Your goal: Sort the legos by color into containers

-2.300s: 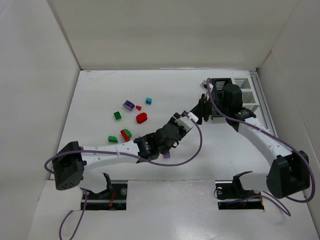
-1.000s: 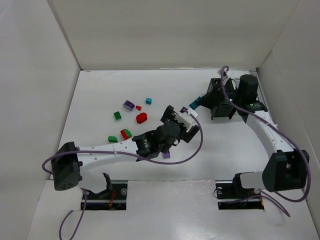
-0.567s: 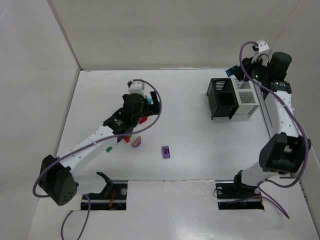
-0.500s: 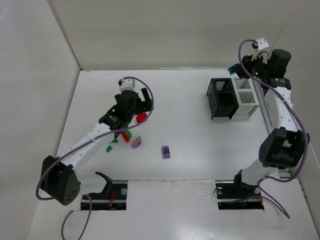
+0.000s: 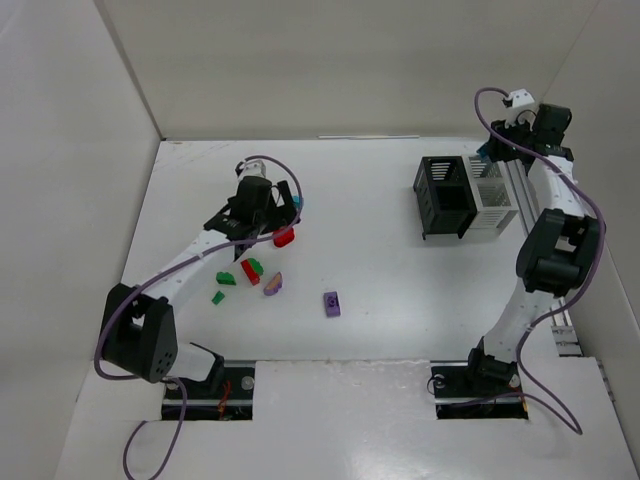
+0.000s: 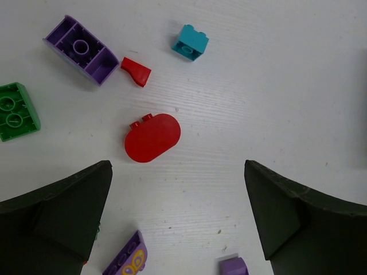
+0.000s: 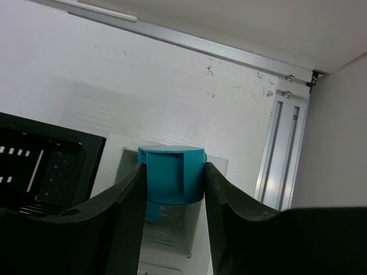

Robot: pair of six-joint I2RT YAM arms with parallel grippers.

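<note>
My right gripper (image 7: 173, 184) is shut on a teal lego (image 7: 172, 173) and holds it just above a white container (image 7: 219, 165); a black container (image 7: 51, 150) adjoins it on the left. From above, the right gripper (image 5: 495, 152) hangs over the far side of the white container (image 5: 492, 195), beside the black one (image 5: 443, 196). My left gripper (image 6: 175, 175) stands open above a red rounded lego (image 6: 152, 137). Around it lie a purple lego (image 6: 85, 48), a small red one (image 6: 136, 71), a teal one (image 6: 190, 42) and a green one (image 6: 16, 112).
More legos lie loose on the table: a red and green pair (image 5: 251, 268), green pieces (image 5: 226, 279), a purple piece with a yellow print (image 5: 273, 284), a purple one (image 5: 332, 303). An aluminium rail (image 5: 522, 195) runs beside the containers. White walls enclose the table.
The left arm swung from the table's middle to the far-left cluster of legos, gripper open. The right arm carried the teal lego from left of the containers to above the white one.
</note>
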